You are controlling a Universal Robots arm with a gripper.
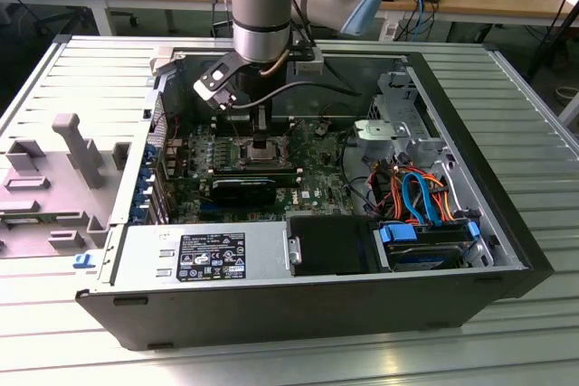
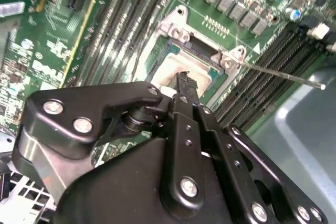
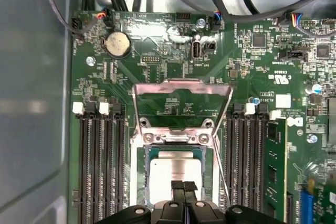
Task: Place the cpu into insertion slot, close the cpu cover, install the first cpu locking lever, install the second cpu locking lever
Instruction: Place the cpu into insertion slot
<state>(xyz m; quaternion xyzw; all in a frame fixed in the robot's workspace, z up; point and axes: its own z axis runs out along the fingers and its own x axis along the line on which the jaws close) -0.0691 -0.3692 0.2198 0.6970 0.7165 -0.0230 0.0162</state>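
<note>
Ext view: arm reaches straight down into the open PC case (image 1: pixel 507 223) on the slatted bench (image 1: pixel 507 341). The end effector (image 1: pixel 261 144) is right over the insertion slot (image 1: pixel 244 153), approx mid-board. A silver power supply (image 1: pixel 208 255) sits at 6 o'clock from the slot, and an orange/blue cable bundle (image 1: pixel 418 194) at approx 3 o'clock. A grey moulded tray (image 1: pixel 54 178) lies on the bench at 9 o'clock, outside the case.

First wrist view: the cpu (image 3: pixel 176 167) lies flat inside the slot, silver top up, edges square w/ the rim. The cpu cover (image 3: pixel 181 83) stands open off the hinge side, w/ green board visible thru its window. The fingertips (image 3: pixel 178 186) are together w/ nothing between them, low over the cpu's edge. They're probably touching it, but contact can't be confirmed. Memory slots (image 3: pixel 102 166) flank the slot on both sides.

Second wrist view: a thin locking lever (image 2: pixel 283 75) stands free, angled out across the memory slots.
</note>
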